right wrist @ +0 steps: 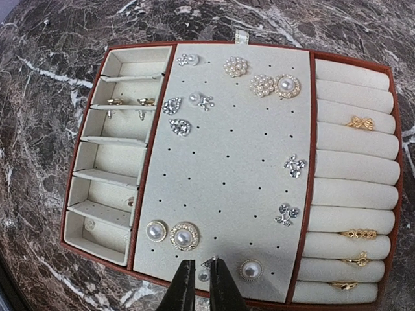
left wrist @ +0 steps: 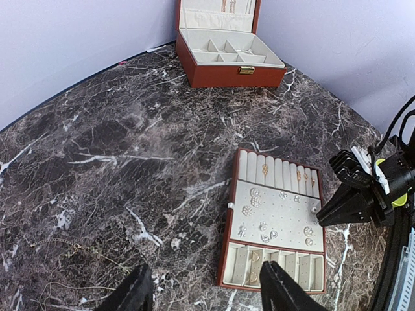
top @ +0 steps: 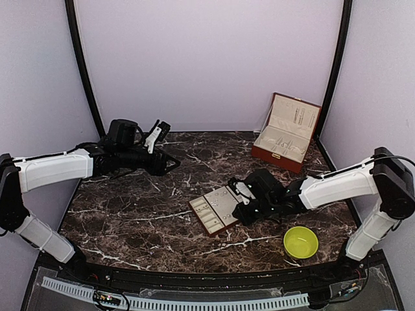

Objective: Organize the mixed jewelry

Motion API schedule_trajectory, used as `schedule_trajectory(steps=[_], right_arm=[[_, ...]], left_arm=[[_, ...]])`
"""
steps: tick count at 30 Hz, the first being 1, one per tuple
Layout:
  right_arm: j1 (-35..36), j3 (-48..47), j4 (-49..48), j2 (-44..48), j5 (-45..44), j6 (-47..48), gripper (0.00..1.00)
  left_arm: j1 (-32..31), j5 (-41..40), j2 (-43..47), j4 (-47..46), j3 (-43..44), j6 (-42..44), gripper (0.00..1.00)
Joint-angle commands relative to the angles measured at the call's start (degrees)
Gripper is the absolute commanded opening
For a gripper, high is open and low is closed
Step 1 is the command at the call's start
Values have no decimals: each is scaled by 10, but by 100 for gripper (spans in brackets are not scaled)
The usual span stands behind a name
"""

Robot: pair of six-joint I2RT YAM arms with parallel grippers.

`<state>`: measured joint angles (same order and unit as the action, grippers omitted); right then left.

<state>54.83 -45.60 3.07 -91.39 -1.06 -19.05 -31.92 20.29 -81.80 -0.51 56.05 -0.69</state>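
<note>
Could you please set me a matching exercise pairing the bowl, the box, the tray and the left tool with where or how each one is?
1. yellow-green bowl
2. reddish-brown box
3. compartment tray
4. left tool

A. lid raised, far right of the table
B. fingers wide apart
C. beneath the right tool
D. front right of the table

Pairs: 1-D, 2-A, 3-C, 4-B.
</note>
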Motion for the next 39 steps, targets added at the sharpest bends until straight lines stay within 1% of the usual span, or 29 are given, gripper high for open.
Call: schedule_trajectory(steps=[1, 8, 15, 18, 25, 28, 31, 36, 39], right_arm=[[4, 6, -18, -12, 3, -7, 9], [5, 14, -23, -26, -2, -8, 5], [5, 13, -22, -14, -8, -10, 5], [5, 3, -16, -3, -14, -15, 7], [2, -19, -23, 37, -25, -20, 15], [-6, -15, -28, 54, -26, -22, 18], [-24, 1, -59, 71, -19, -25, 19], [-65, 37, -102, 95, 8, -29, 20], [-79, 52, -121, 104, 22, -30, 20]], left_arm=[[2, 0, 15, 1, -5, 0, 59], [2, -3, 15, 1, -6, -1, 59], [2, -10, 20, 1, -7, -2, 59], [2, -19, 22, -1, -9, -4, 59], [13, -20, 25, -13, -23, -25, 59], [22, -28, 30, -15, -34, -50, 59], [35, -36, 45, -10, -57, -85, 59], [87, -38, 85, -1, -132, -169, 59], [115, -35, 99, 17, -161, -201, 59]])
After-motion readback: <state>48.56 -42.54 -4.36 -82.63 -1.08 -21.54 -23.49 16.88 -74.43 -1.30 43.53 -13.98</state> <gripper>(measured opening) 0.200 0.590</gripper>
